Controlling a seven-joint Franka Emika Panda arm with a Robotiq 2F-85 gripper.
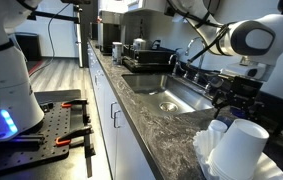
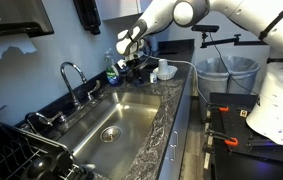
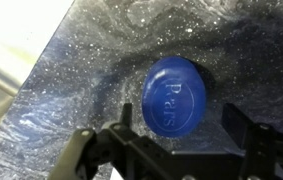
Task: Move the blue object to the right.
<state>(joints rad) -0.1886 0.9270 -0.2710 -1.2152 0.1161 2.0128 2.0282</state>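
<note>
Blue object (image 3: 176, 97): glossy oval with lettering on top. It lies flat on the speckled stone countertop (image 3: 81, 55), right of centre in the wrist frame, with a bright metal rim (image 3: 6, 70) at upper left. It looks small, light, hard and probably slippery. The top is domed, so a high pinch could squirt it out; better to grip low across the narrow sides. Pincer (image 3: 178, 128) hangs just over it, jaws apart, one on each side, not touching. Can't pick it out in the exterior views.
</note>
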